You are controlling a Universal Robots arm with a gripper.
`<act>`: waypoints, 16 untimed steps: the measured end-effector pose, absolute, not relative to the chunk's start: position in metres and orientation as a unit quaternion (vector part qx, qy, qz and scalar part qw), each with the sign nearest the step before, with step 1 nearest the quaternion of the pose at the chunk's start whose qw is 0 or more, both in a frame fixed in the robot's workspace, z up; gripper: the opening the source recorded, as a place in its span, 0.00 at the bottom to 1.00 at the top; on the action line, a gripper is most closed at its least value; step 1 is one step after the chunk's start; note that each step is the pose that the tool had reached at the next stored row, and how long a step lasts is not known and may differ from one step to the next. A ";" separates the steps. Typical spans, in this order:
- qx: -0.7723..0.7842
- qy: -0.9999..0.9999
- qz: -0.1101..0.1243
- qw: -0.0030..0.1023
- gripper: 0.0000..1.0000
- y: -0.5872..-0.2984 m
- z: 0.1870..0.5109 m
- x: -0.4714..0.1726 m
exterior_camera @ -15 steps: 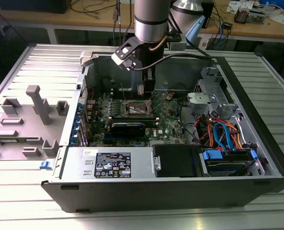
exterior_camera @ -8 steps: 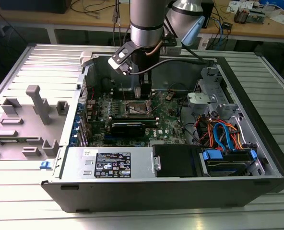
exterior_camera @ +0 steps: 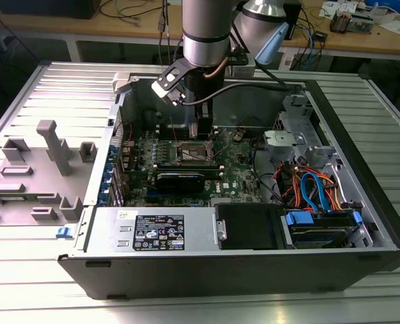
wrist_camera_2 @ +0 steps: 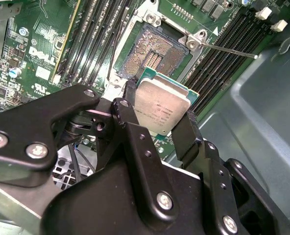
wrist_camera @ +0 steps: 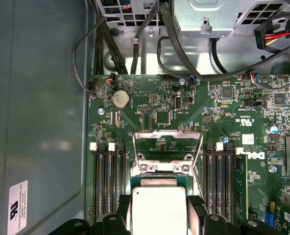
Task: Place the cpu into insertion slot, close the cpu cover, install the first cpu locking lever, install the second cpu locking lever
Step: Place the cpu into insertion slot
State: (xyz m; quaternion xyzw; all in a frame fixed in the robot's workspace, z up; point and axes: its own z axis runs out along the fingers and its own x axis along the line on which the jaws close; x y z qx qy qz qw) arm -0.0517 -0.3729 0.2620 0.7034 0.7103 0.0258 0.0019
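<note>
Claw [wrist_camera_2: 159, 116] of mine clamps the one cpu [wrist_camera_2: 163, 103], a square chip with dull silver lid and green edge, between two black fingers [wrist_camera_2: 184, 134], hovering over the single bare insertion slot [wrist_camera_2: 152, 51], cpu cover [wrist_camera: 168, 134] raised.

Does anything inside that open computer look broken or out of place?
Nothing looks damaged. The cpu sits clamped in the gripper, above the insertion slot rather than in it, and the cpu cover stands flipped open.
</note>
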 end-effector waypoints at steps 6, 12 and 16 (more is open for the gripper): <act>0.703 0.710 0.026 0.002 0.54 -0.373 0.261 -0.052; 0.703 0.711 0.026 0.002 0.54 -0.373 0.247 -0.058; 0.702 0.712 0.026 0.002 0.54 -0.374 0.241 -0.065</act>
